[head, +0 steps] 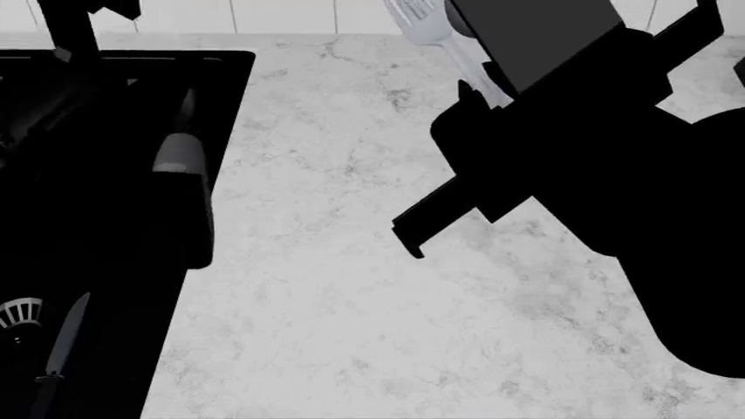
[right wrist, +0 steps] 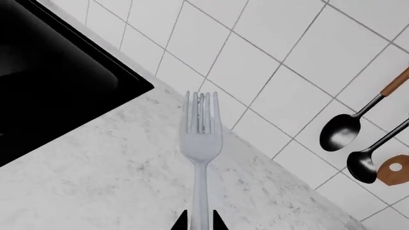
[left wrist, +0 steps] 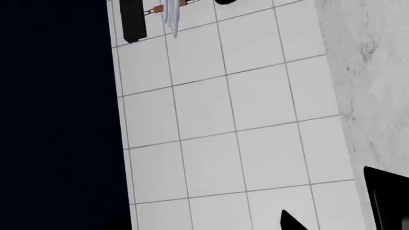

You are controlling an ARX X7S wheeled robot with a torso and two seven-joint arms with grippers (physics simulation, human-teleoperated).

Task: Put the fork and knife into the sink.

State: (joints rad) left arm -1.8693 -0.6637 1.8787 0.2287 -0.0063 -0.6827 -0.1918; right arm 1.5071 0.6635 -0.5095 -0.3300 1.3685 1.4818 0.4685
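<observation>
Halfway there: knife's in, fork's up in my right tool

Nearest me in the head view, the knife (head: 58, 353) is already lying in the sink (head: 117, 262), just beside the drain strainer (head: 17, 312), so I'd call that half done. The right tool (right wrist: 198, 221) is clamped on the fork (right wrist: 202, 139) by its handle, tines pointing away toward the tiled wall (right wrist: 268, 72), held above the bench (head: 349, 288) and off to the side of the basin, so it needs carrying over and dropping. That right arm (head: 582, 148) reaches forward, high over the marble. My left tool (left wrist: 300, 223) barely shows in its wrist view, so I can't tell if it's open. Hanging ladles (right wrist: 348, 139) are further back.
</observation>
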